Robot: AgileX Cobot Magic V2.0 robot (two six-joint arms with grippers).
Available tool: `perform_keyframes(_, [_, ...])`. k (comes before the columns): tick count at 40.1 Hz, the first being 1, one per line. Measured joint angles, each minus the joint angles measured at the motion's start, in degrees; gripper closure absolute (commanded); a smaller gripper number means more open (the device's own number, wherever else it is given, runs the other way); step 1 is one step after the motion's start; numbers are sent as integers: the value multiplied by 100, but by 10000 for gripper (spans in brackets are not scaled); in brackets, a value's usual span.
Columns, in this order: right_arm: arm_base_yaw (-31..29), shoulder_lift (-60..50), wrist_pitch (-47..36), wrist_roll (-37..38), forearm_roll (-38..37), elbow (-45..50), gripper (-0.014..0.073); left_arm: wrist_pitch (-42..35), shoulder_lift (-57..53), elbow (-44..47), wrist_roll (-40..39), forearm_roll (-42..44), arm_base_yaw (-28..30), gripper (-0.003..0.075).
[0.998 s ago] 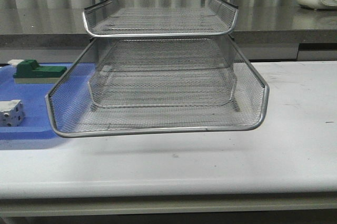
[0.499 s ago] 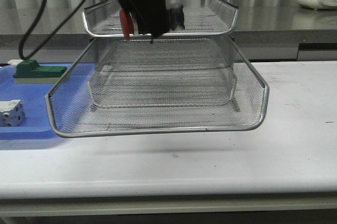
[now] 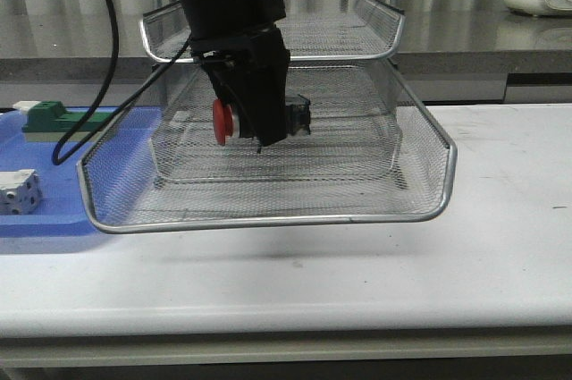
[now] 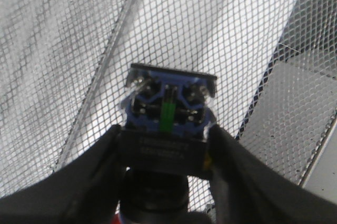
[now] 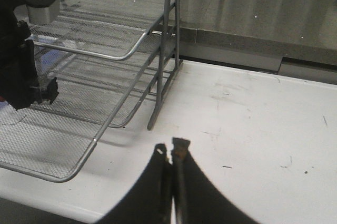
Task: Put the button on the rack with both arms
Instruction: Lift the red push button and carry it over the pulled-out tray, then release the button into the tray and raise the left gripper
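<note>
— Where's the button?
— Clamped in the left tool, red mushroom head sideways, hanging over the pulled-out middle tier of the silver wire-mesh rack.
— And the right tool?
— Pinched closed on nothing, above the white bench.

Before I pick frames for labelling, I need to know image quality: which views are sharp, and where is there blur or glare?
Front view: sharp, evenly lit; faint shadow under the rack. Left wrist view: the button is soft, its label unreadable, with bright washout behind the mesh; the left tool is dark. Right wrist view: clear, the right tool slightly soft.
</note>
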Motion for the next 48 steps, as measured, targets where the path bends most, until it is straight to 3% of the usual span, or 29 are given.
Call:
perform_keyframes(12, [0, 0, 0, 0, 0, 0, 653, -60, 48, 0, -12, 24, 0, 232])
perform_keyframes(33, [0, 0, 0, 0, 0, 0, 653, -25, -77, -220, -163, 159, 0, 239])
perform_keyframes(37, [0, 0, 0, 0, 0, 0, 653, 5, -285, -220, -245, 159, 0, 297])
perform_keyframes(48, [0, 0, 0, 0, 0, 0, 653, 40, -997, -86, -500, 159, 0, 680])
